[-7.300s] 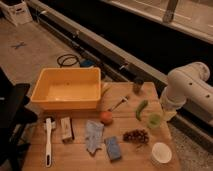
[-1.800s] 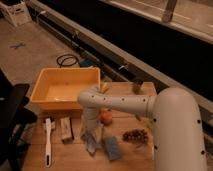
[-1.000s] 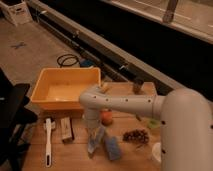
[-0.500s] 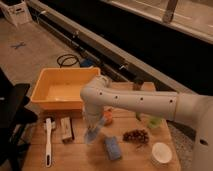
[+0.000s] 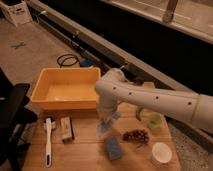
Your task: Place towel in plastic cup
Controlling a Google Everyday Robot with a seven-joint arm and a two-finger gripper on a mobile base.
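The light blue-grey towel (image 5: 103, 127) hangs crumpled below my gripper (image 5: 106, 118), lifted off the wooden table (image 5: 85, 157) near its middle. The gripper is shut on the towel's top; my white arm (image 5: 150, 100) reaches in from the right and hides most of the gripper. The green plastic cup (image 5: 154, 120) stands upright on the table's right side, about a hand's width right of the towel, partly behind the arm.
A yellow bin (image 5: 67, 90) sits at the back left. A white brush (image 5: 47, 142) and a small box (image 5: 66, 130) lie at front left. A blue sponge (image 5: 113, 148), grapes (image 5: 135, 135) and a white bowl (image 5: 161, 153) lie at front right.
The gripper came down on the towel lying on the table, closed on it and raised it; the towel now hangs clear, shifted slightly right.
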